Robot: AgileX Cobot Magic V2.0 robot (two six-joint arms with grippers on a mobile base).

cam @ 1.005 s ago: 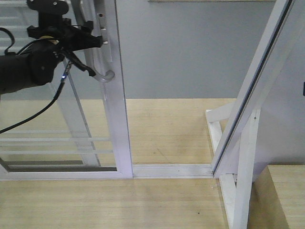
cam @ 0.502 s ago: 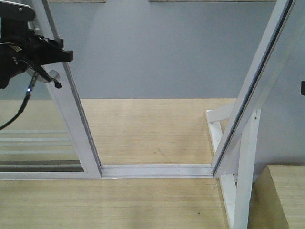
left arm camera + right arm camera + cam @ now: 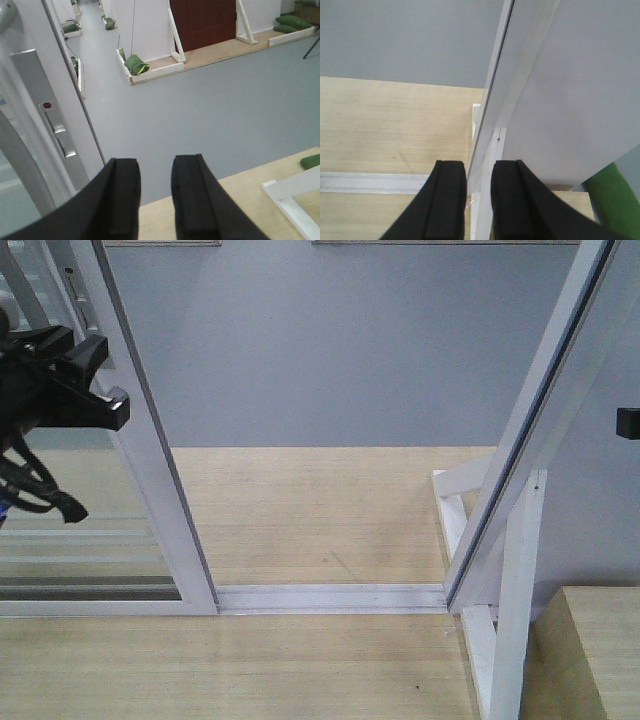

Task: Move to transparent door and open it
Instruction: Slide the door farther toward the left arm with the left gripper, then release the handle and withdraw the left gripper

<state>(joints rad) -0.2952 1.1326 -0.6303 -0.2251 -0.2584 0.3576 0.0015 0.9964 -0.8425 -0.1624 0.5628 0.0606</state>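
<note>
Exterior front-facing view: the transparent door (image 3: 95, 490) sits at the far left with the opening beside it clear down to the white floor track (image 3: 330, 597), much as half a second ago and far wider than a second ago, when its stile stood further right. The left gripper (image 3: 105, 380) has dropped lower since then and now reaches level across the stile; its fingers (image 3: 122, 200) stand slightly apart and grip nothing (the lock plate (image 3: 52, 125) lies just to their left). The grey handle is mostly hidden behind the left gripper. The right gripper (image 3: 477, 200), also slightly parted and empty, points at the fixed outer frame (image 3: 495, 100).
</note>
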